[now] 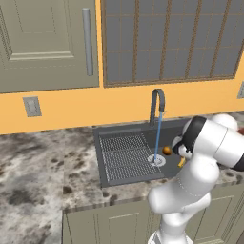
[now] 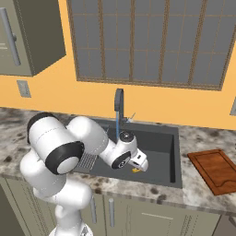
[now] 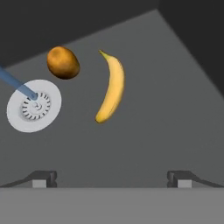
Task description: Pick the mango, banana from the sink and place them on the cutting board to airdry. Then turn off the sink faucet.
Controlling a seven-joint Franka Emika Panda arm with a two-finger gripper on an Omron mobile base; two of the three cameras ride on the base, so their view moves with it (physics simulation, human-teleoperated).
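The hand view looks down into the sink (image 3: 166, 122). The round orange mango (image 3: 63, 62) lies beside the silver drain (image 3: 34, 105), and the curved yellow banana (image 3: 111, 87) lies just right of the mango. My gripper (image 3: 111, 178) hovers above the basin floor, open and holding nothing, with the banana ahead of its gap. A blue stream (image 1: 158, 136) runs from the faucet (image 1: 157, 102) onto the drain. The mango (image 1: 167, 150) also peeks out beside my arm. The cutting board (image 2: 216, 170) lies on the counter right of the sink (image 2: 161, 152).
The ribbed drainboard (image 1: 124, 155) fills the sink's left part. A speckled counter (image 1: 43, 162) stretches left of it. A window (image 1: 167, 38) and a wall cabinet (image 1: 47, 43) hang above. My own arm hides much of the basin in both base views.
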